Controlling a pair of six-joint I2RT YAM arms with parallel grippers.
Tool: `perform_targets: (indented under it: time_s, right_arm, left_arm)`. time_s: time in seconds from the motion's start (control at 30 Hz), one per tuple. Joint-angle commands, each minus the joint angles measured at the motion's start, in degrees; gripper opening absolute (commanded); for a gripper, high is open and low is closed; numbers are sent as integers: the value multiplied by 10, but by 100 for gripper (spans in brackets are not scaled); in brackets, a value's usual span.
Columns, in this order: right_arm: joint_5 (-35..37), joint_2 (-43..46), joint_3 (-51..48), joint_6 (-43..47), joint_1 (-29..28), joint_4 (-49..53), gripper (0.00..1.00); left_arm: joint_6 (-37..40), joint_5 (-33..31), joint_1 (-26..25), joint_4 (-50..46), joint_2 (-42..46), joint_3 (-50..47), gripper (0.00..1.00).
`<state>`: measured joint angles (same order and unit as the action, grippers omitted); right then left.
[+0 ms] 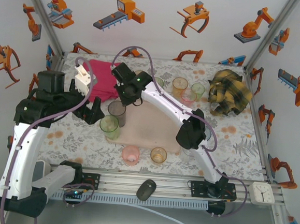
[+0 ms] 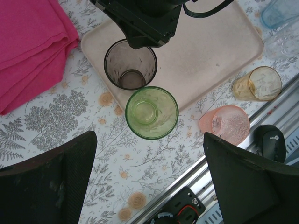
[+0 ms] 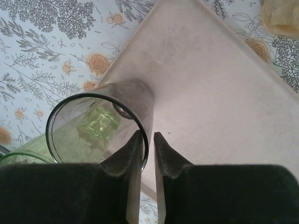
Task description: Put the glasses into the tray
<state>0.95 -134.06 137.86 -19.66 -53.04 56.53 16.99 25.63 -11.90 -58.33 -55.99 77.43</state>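
We are looking down on a table (image 1: pixel 230 144) covered in a floral print, with a pale pink tray (image 1: pixel 153 130) lying in the middle of it. The right arm is spanning the tray, and the right gripper (image 3: pixel 148 135) is sitting at the rim of a smoky grey tumbler (image 3: pixel 100 126). One finger is inside the tumbler and one outside, close together with the wall between them. We cannot tell whether they are pinching the wall or standing just clear of it.

The smoky grey tumbler is standing upright on the tray by the middle of its left edge. A green tumbler (image 2: pixel 152 112) is standing on the tray just beside it, in the tray's near left corner.

The left gripper (image 2: pixel 149 136) is hanging between the table's left edge and the tray, its fingers spread wide and holding nothing.

A pink tumbler (image 1: pixel 131 154) and an amber tumbler (image 1: pixel 158 154) are sitting between the tray and the table's near edge. A cluster of tumblers (image 1: pixel 187 97) is standing near the far edge.

A magenta cloth (image 1: pixel 101 79) is lying toward the far left corner. A yellow and black plaid cloth (image 1: pixel 229 92) is lying toward the far right corner.
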Motion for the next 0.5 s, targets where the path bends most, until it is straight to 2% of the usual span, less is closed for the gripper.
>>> perform_targets:
  time_s: [0.0,0.33,0.47]
  right_arm:
    - [16,-8,18,2,-4,-3,16]
    - [37,-2,14,11,-4,-14,13]
    - [32,-5,14,10,-4,-12,18]
  left_arm:
    - [-13,18,4,-3,-1,16,87]
    - [-15,21,8,-3,-1,16,87]
    - [-15,22,8,-3,-2,17,87]
